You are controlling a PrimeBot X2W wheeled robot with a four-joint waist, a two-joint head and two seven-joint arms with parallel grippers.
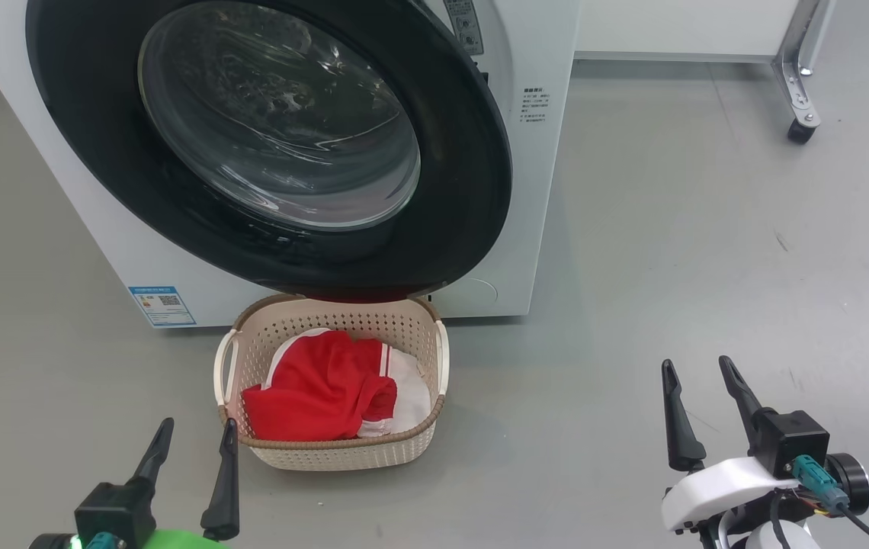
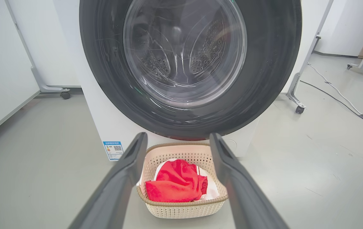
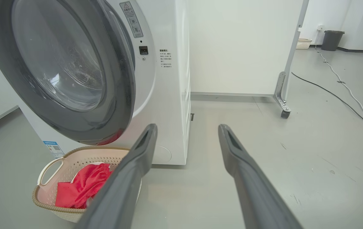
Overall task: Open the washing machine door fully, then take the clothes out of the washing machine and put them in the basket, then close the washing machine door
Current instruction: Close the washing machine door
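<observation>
The washing machine door [image 1: 465, 175], with its black rim and clear window, lies across the mouth of the white washing machine [image 1: 533, 191]. In the right wrist view the door [image 3: 117, 95] stands slightly off the machine's front. Below it on the floor sits the cream basket [image 1: 328, 457], and red and white clothes [image 1: 320, 389] lie inside it. My left gripper [image 1: 200, 423] is open and empty just left of the basket's near corner. My right gripper [image 1: 695, 362] hangs open and empty over bare floor to the right. The left wrist view looks between open fingers at the basket [image 2: 181, 210] and clothes [image 2: 175, 184].
A wheeled panel stand [image 1: 800, 114] is at the far right behind the machine. Cables [image 3: 344, 92] run across the grey floor further right, with a dark bin [image 3: 331, 39] by the far wall. A blue label [image 1: 162, 303] marks the machine's lower left.
</observation>
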